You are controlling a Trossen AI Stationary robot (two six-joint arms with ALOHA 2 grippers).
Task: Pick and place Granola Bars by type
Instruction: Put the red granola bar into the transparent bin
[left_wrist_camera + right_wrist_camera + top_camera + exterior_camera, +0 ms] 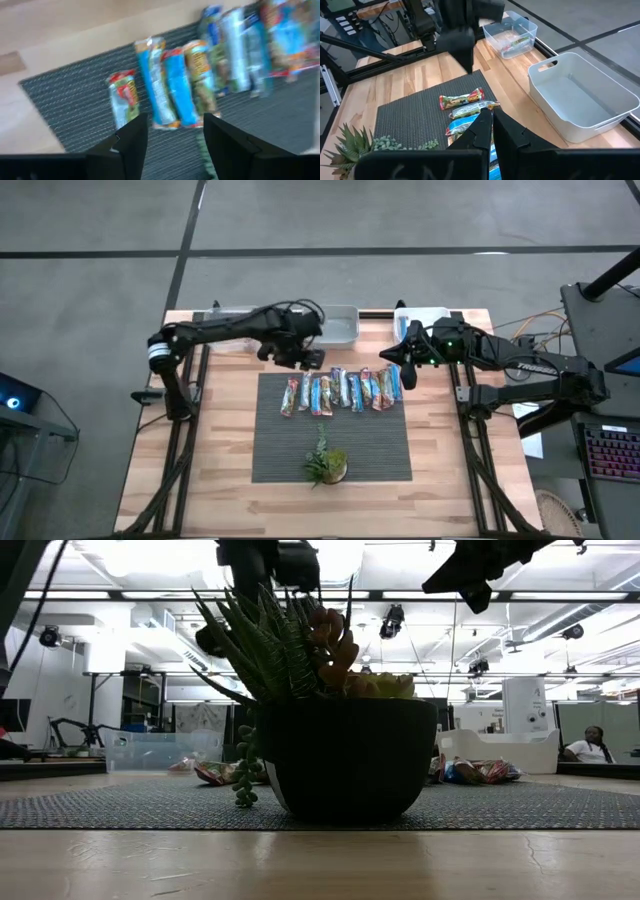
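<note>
Several granola bars (343, 390) in blue, red and orange wrappers lie flat, side by side, in a row on the dark mat (280, 450). My left gripper (307, 356) hovers open over the row's left end. In the left wrist view its fingers (131, 136) stand apart above the bars (172, 82), touching none. My right gripper (404, 368) hangs shut over the row's right end. In the right wrist view its fingertips (491, 119) meet above the bars (462, 101), clear of them.
A clear bin (340, 326) at the far edge holds a bar (517, 42). A white bin (580, 95) stands to its right, partly under my right arm. A potted plant (325, 465) sits on the mat's near part. A person (595, 745) sits in the room behind.
</note>
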